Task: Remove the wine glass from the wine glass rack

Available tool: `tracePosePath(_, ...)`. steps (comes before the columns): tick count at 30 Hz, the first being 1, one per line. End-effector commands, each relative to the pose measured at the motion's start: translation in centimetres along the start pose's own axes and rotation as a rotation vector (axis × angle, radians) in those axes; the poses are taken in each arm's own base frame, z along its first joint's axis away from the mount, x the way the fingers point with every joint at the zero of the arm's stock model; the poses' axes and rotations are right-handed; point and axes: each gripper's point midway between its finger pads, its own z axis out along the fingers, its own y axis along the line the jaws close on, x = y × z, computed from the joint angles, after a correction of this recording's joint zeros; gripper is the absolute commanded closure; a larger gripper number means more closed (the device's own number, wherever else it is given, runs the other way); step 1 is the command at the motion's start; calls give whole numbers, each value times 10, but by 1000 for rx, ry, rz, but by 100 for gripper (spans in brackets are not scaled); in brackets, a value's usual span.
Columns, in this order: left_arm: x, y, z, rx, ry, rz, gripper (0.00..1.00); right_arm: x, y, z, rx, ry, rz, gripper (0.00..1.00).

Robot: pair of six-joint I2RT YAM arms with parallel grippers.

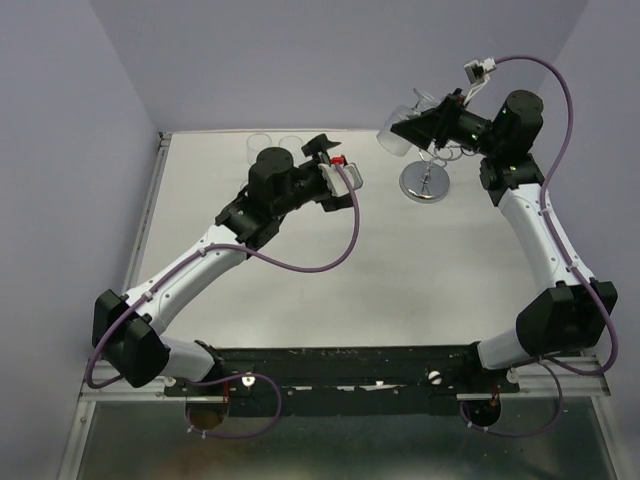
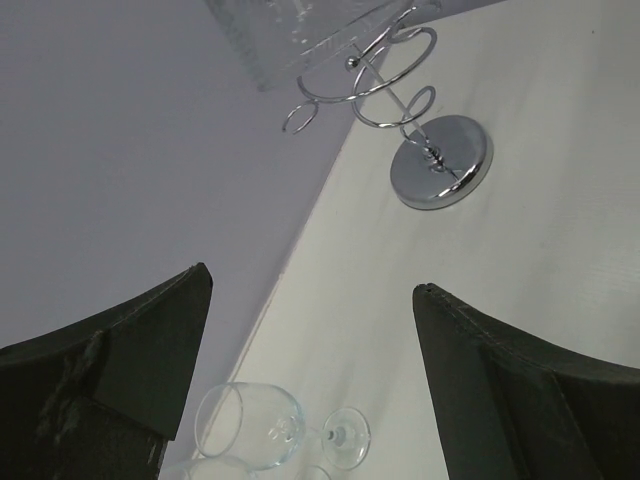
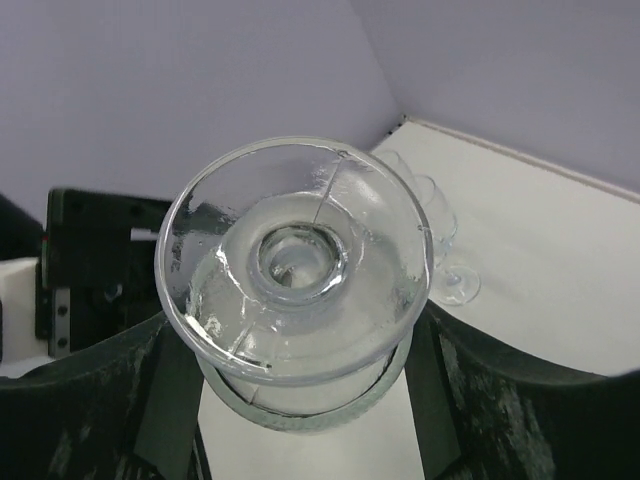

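The wine glass (image 3: 298,262) is gripped by its bowl between the fingers of my right gripper (image 3: 300,385), with its round foot facing the camera. In the top view my right gripper (image 1: 412,128) holds the glass (image 1: 396,140) up at the back of the table, just left of the top rings of the wine glass rack (image 1: 424,182). The left wrist view shows the chrome rack (image 2: 441,165) upright on its disc base, with the glass (image 2: 300,35) above its rings. Whether they touch is unclear. My left gripper (image 1: 333,158) is open and empty (image 2: 310,285), left of the rack.
Two more clear wine glasses (image 1: 264,148) stand upright by the back wall; they also show in the left wrist view (image 2: 250,425) and the right wrist view (image 3: 440,235). The purple walls stand close behind the rack and along the table's left edge.
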Motion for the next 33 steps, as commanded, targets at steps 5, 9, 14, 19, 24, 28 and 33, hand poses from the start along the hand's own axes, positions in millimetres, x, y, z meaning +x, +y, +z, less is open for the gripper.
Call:
tracePosePath(5, -41, 55, -26, -300, -61, 1, 1, -68, -21, 40, 319, -270, 590, 99)
tracePosePath(9, -49, 70, -32, -365, -78, 37, 1, -56, -9, 56, 305, -238, 672, 99)
tracePosePath(14, -62, 68, -30, -324, -119, 103, 1, -48, 5, 67, 277, -223, 643, 100)
tracePosePath(19, -64, 65, -25, -286, -107, 226, 5, -51, 13, 71, 234, -214, 584, 99)
tracePosePath(24, -67, 84, -29, -380, -89, 449, 8, -56, 26, 73, 167, -222, 533, 99)
tracePosePath(28, -76, 90, -34, -462, -121, 643, 13, -59, 37, 74, 121, -214, 496, 99)
tracePosePath(33, -82, 94, -32, -500, -129, 745, 17, -71, 67, 81, -26, -179, 320, 99)
